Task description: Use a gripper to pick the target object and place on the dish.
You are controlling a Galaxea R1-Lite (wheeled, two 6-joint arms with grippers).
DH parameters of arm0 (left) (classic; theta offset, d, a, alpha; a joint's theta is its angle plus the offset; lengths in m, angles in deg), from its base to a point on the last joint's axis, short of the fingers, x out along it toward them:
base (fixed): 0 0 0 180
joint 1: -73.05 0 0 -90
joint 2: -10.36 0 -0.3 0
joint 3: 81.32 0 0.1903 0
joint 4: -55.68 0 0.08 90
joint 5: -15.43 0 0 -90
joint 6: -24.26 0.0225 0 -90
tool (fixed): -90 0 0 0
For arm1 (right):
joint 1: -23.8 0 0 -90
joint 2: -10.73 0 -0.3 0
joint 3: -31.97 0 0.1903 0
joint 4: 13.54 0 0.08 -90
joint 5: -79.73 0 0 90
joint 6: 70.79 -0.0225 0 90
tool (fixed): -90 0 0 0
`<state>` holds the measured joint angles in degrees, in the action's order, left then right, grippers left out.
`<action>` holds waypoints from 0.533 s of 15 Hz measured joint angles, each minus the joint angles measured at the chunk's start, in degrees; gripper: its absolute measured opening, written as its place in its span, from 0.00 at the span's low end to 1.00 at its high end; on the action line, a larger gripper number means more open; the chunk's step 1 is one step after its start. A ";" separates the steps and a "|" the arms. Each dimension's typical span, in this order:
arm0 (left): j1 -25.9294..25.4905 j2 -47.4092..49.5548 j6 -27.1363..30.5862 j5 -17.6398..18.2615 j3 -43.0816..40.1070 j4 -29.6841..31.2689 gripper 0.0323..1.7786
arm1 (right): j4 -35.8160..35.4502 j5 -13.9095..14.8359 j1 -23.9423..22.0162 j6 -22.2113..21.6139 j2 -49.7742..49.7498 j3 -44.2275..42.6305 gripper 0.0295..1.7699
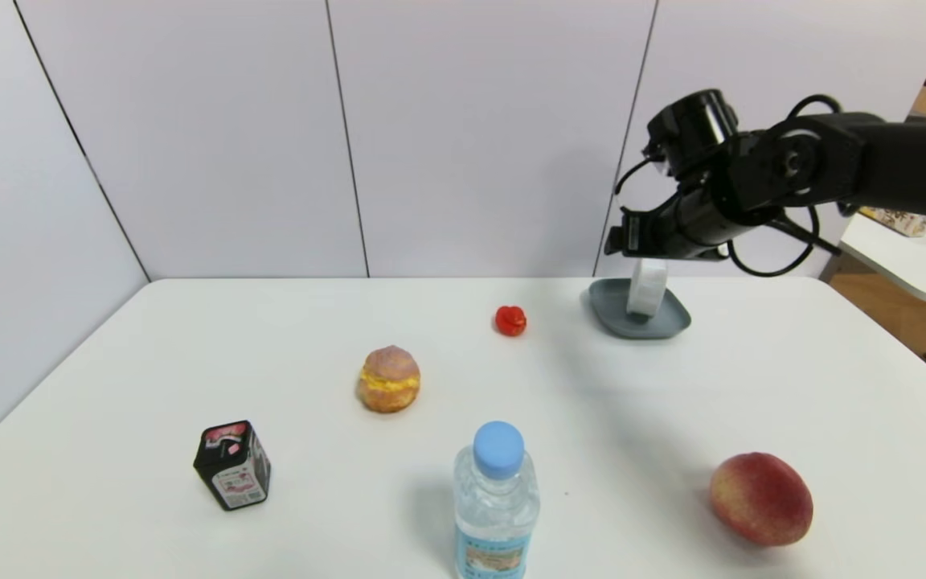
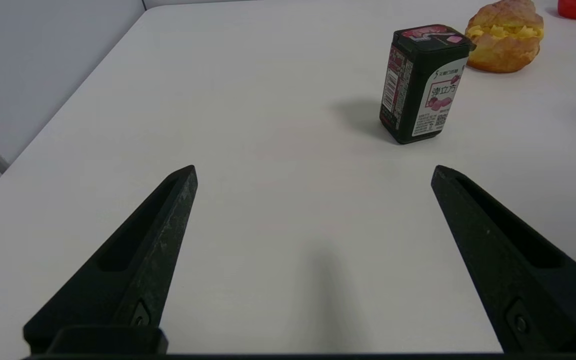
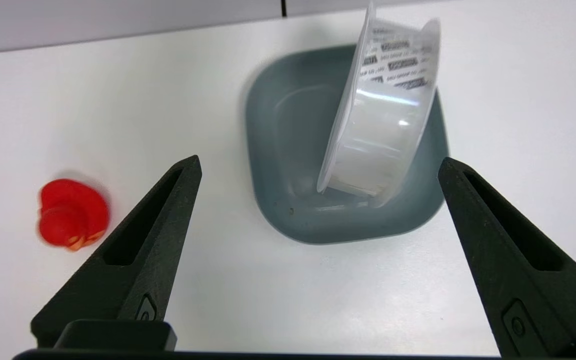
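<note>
Your spool [image 3: 383, 120] stands on its edge in the dish [image 3: 298, 220], and your right gripper [image 3: 320, 162] is spread wide above, so only backing away seems left (mind that upright reel). Your left gripper [image 2: 314, 172] idles, jaws apart, near the black box [image 2: 423, 85]; the red toy [image 3: 73, 212] sits beside the dish, seemingly no obstacle.

In the head view, the top of the white spool [image 1: 647, 289] is hidden behind the right claw [image 1: 628, 233]. The bottle [image 1: 497, 507] is cut by the lower edge. The small print on the spool is too small for reading.
</note>
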<state>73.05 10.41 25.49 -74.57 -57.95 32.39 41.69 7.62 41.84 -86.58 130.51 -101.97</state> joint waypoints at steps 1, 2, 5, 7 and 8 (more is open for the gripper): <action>0.00 0.00 0.00 0.00 0.00 0.00 0.95 | 0.00 0.00 0.04 1.90 -2.17 0.17 0.93; 0.00 0.00 0.00 0.00 0.00 0.02 0.95 | -0.09 0.02 0.04 3.83 -4.66 0.38 0.94; 0.00 0.00 -0.02 0.00 0.00 0.00 0.95 | -0.76 -0.06 -0.52 6.64 -12.04 0.63 0.95; 0.00 0.00 -0.02 0.02 0.00 0.00 0.95 | -2.73 -0.35 -1.40 8.70 -17.09 1.13 0.95; 0.00 0.00 -0.02 0.02 0.00 0.00 0.95 | -5.02 -0.83 -2.00 10.73 -19.68 2.10 0.95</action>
<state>73.05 10.41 25.47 -74.54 -57.95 32.39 36.67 6.79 39.84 -75.85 110.84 -99.88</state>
